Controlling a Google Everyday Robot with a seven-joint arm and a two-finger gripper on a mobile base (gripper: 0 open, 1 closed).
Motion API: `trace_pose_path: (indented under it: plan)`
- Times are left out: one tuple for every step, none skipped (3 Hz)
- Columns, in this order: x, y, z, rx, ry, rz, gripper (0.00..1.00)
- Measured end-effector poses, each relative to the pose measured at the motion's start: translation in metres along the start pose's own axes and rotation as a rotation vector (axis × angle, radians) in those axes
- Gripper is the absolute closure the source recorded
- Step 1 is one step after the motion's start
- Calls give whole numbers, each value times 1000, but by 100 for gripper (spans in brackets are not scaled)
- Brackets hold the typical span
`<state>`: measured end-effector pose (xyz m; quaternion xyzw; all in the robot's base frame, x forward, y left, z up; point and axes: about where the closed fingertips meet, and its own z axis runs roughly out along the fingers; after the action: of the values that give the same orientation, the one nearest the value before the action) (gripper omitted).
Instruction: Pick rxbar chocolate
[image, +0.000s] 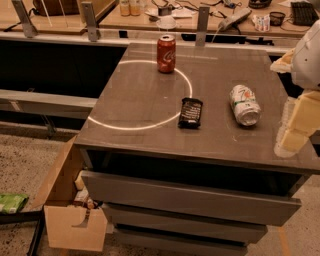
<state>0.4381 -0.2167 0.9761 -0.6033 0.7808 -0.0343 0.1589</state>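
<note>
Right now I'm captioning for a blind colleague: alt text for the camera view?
A black rxbar chocolate lies flat on a grey table, an upright red cola can behind it, a tipped white-green can beside it. The tool hangs at the picture's right edge.

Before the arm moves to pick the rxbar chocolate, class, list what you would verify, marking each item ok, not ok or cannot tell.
1. rxbar chocolate in view, flat on the table: ok.
2. Bar apart from the red cola can and the white-green can: ok.
3. Nothing lying on the bar: ok.
4. gripper above the bar: not ok; it is at the table's right edge.
5. Sideways path to the bar free: not ok; the white-green can lies roughly between.
</note>
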Motion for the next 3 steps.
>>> trace_pose_path:
  plan:
    - [0,0,0,0,0,0,0]
    - [-15,-7,4,-61,-45,13,0]
    - [-37,-28,19,-119,-76,90,0]
